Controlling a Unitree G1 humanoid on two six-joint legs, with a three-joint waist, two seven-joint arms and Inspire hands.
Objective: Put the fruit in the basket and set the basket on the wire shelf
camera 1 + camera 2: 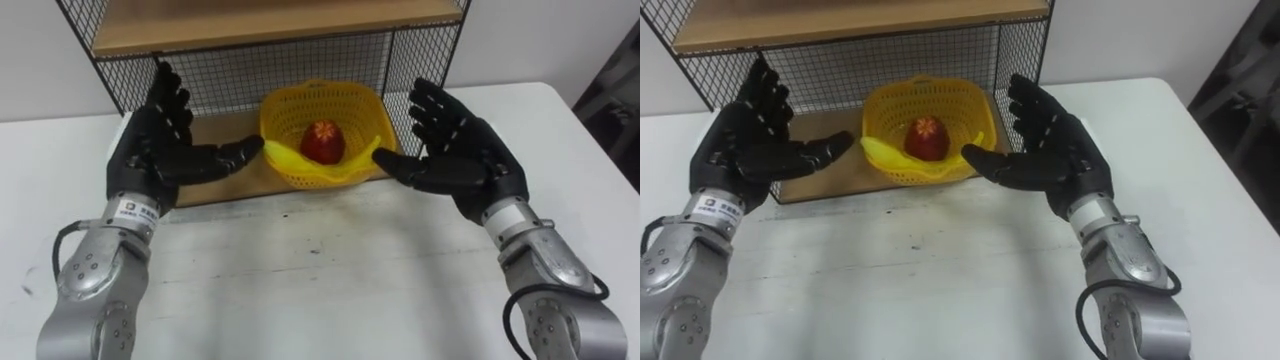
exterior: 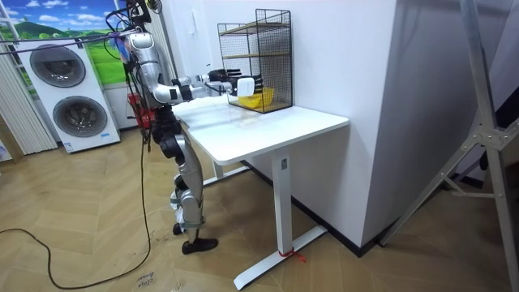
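A yellow mesh basket (image 1: 325, 100) (image 1: 925, 98) sits on the bottom wooden board of the wire shelf (image 1: 230, 70), at its front edge. Inside it lie a red fruit (image 1: 323, 142) (image 1: 925, 139) and a yellow banana (image 1: 290, 160) curving along the front rim. My left hand (image 1: 160, 145) (image 1: 750, 150) is open to the left of the basket, palm turned toward it, a short gap away. My right hand (image 1: 460, 150) (image 1: 1050, 150) is open on the basket's right side, its thumb close to the rim. In the room view I stand at the table's long side, with both arms reaching to the shelf (image 2: 255, 57).
The white table (image 1: 330, 270) stretches in front of the shelf. The shelf's wire back and sides enclose the basket, and an upper wooden board (image 1: 270, 20) lies above it. A white wall stands behind the shelf. Washing machines (image 2: 61, 89) stand at the room view's left.
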